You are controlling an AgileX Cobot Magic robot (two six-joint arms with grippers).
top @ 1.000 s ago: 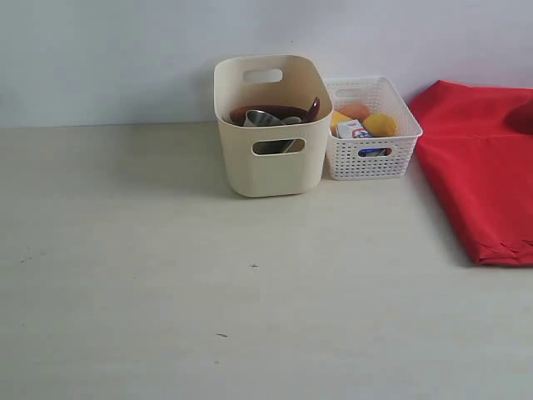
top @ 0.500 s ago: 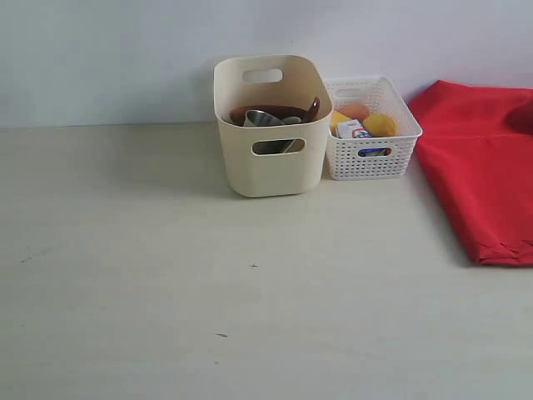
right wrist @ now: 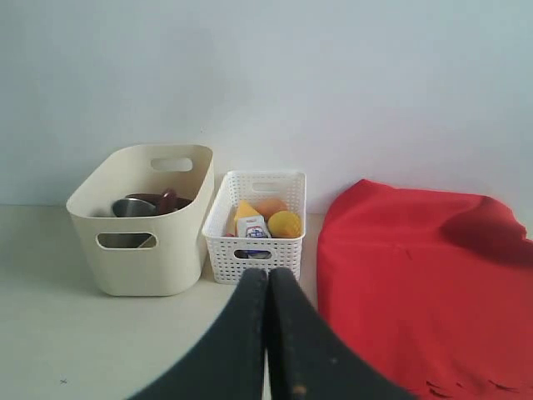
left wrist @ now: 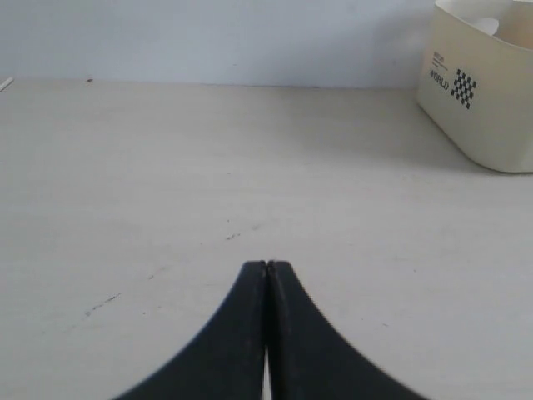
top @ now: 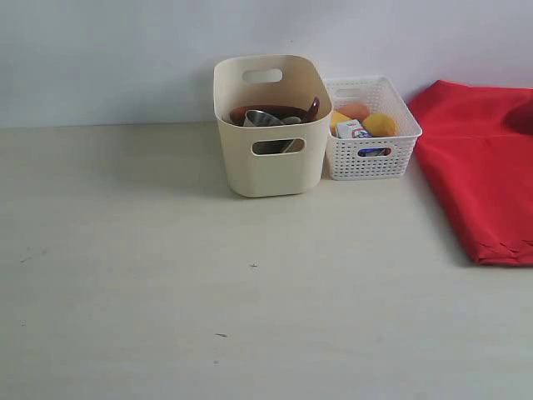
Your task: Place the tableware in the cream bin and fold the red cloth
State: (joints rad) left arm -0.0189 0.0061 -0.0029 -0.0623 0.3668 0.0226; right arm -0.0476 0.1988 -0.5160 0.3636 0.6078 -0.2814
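Left hand: both black fingers are pressing flat together, nothing pinched between them. It is hovering over bare surface, with a few small dark specks lying on the pale top ahead of it. The cream bin is sitting well off to one side of this hand; the wrist camera is catching only a corner of it, with a "WORLD" label and a checker mark on the wall.

Right hand: fingers are likewise pressing together, gripping nothing. It is pointing roughly at the white lattice basket, between the cream bin and the red cloth, and touching none of them.

Cream bin is standing upright near the back wall, just beside the basket. Inside it the steel cup is lying tilted, the brown plate is leaning behind the cup, and the wooden spoon is poking up against the basket-side wall. Can't make out the bowl clearly.

Basket is holding the lemon, the blue-and-white carton, a yellow wedge and something orange at the back.

Red cloth is lying on the surface to the right of the basket, near but apart from it, and running out of the exterior view on the right. Its scalloped edge is showing at the near corner.
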